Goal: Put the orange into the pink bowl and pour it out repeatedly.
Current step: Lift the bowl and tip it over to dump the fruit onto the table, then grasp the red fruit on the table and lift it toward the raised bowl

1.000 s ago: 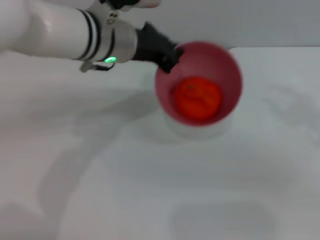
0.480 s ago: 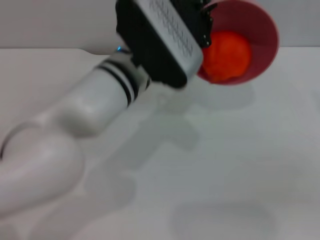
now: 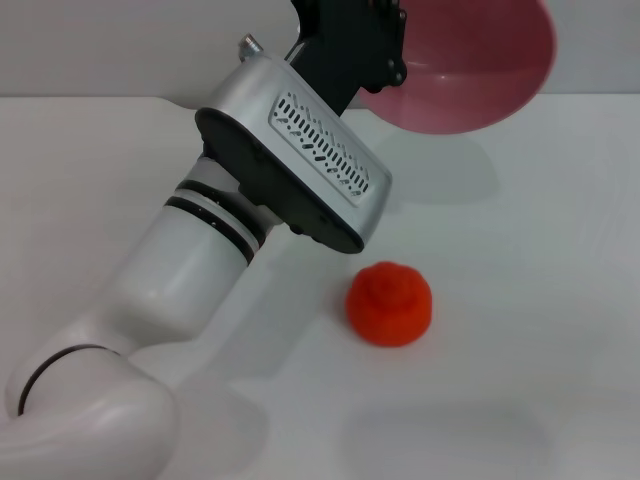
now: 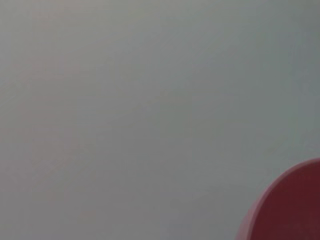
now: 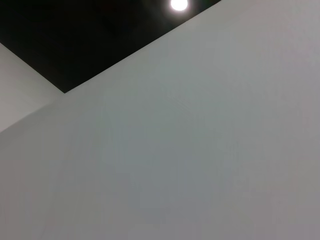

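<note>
white table — soft shadows | pale wall behind | ceiling lamp — lit

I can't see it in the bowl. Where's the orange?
In the head view the orange sits on the white table, near the middle, below the raised bowl and beside the left arm.

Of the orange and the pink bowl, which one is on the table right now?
The orange, resting alone on the white table. The pink bowl is lifted and tilted, held at its rim by the left gripper.
</note>
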Robot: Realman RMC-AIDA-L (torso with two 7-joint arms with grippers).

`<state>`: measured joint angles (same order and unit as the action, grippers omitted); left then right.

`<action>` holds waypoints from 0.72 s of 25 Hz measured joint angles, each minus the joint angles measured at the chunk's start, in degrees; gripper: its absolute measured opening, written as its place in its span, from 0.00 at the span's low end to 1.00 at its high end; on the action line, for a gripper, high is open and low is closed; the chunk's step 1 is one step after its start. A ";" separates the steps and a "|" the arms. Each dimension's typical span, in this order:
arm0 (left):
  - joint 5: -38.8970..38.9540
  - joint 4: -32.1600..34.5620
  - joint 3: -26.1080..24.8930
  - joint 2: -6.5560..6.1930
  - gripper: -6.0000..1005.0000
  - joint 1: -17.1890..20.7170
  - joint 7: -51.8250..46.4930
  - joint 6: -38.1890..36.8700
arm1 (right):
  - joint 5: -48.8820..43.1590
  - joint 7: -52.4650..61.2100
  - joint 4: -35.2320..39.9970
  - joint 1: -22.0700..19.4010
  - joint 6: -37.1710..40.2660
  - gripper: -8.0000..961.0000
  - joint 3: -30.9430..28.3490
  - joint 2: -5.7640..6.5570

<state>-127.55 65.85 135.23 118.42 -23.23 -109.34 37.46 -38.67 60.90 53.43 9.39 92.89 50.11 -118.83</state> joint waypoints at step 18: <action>5.84 11.68 -42.99 -0.42 0.05 -9.69 -15.50 -79.37 | -4.80 9.23 0.77 -0.39 0.98 0.46 -0.06 0.53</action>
<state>-121.71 77.54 92.24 118.00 -32.92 -124.84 -41.91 -43.47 70.13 54.20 9.00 93.88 50.05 -118.30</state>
